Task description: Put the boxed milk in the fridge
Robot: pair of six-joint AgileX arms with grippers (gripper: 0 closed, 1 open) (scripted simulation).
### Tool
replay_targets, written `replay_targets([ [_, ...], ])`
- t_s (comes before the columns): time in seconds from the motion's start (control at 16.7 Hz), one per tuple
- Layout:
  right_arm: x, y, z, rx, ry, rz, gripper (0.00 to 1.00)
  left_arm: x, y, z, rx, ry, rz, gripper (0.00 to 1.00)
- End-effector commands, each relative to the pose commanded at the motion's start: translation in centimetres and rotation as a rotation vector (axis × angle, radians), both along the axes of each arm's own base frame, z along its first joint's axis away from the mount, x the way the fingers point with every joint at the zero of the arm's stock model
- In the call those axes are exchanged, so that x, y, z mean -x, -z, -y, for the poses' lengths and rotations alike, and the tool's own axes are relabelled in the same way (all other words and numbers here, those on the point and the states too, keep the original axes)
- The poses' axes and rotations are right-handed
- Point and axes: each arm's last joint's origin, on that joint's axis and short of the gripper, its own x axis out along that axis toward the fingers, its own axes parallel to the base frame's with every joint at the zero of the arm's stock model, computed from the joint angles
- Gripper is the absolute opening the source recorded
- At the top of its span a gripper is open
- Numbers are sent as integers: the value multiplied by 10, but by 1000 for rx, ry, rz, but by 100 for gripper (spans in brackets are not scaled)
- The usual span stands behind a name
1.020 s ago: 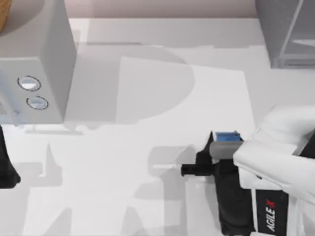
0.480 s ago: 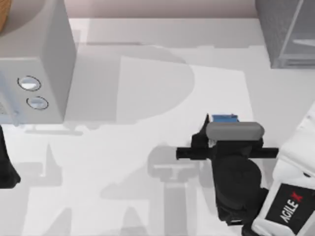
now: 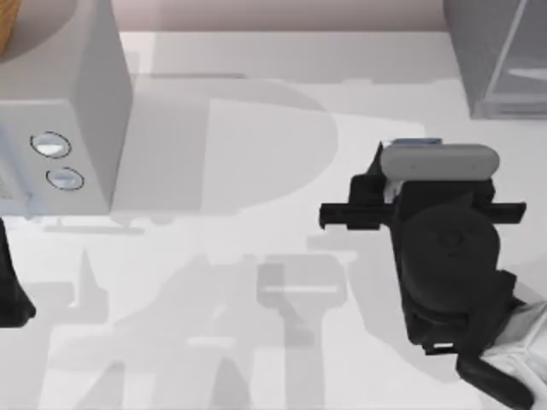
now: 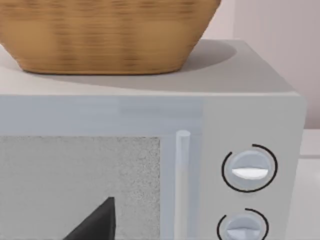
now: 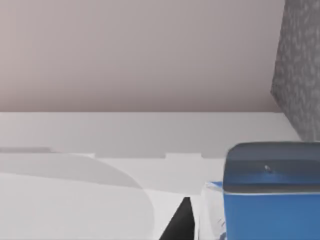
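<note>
Your right arm has shifted over the last second: its gripper (image 3: 402, 184) has travelled from the near middle-right of the tabletop (image 3: 256, 128) up and toward the right, and now sits closer to the fridge (image 3: 496, 60) in the far right corner. The boxed milk (image 3: 408, 142) has moved with it, so you can judge it carried rather than left behind. From above it shows as a thin blue sliver at the far edge of the grey wrist block, and its shadow lies well apart on the tabletop, which suggests the carton is lifted clear. The jaws look narrowed on the carton, one dark finger showing at its left flank. That puts you in the transport leg: pickup done, placement not yet. The fridge's translucent panel (image 3: 526, 73) appears to stand out at an angle, but whether the opening is free cannot be told from here. The right wrist view gives what the top view hides: the carton's blue top (image 5: 272, 190) close up, the fridge's speckled side (image 5: 300, 65) ahead, and bare wall behind. The left wrist view shows the dial box (image 4: 250, 150) with its two knobs and a wicker basket (image 4: 105, 35) on top. Your left arm (image 3: 13, 290) sits parked at the left edge, jaw state not readable.
</note>
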Motion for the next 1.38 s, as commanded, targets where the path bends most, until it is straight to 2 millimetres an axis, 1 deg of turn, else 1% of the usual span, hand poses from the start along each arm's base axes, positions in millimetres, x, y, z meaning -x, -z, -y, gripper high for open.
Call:
replay_targets([
  [0.18, 2, -11, 3, -2, 2, 0, 0, 0, 0, 0, 0, 0, 0, 100],
  [0.54, 4, -11, 4, 0, -10, -3, 0, 0, 0, 0, 0, 0, 0, 100],
  [0.6, 6, -12, 6, 6, -27, -9, 0, 0, 0, 0, 0, 0, 0, 100],
  [0.72, 8, -14, 19, 30, -64, -36, 0, 0, 0, 0, 0, 0, 0, 100],
  [0.84, 8, -18, 40, 50, -96, -72, 0, 0, 0, 0, 0, 0, 0, 100],
  [0.96, 11, -25, 69, 50, -99, -89, 0, 0, 0, 0, 0, 0, 0, 100],
  [1.08, 19, -38, 100, 22, -62, -58, 0, 0, 0, 0, 0, 0, 0, 100],
  [1.26, 42, -62, 148, -39, 41, 57, 0, 0, 0, 0, 0, 0, 0, 100],
  [1.38, 64, -70, 175, -65, 85, 141, 0, 0, 0, 0, 0, 0, 0, 100],
])
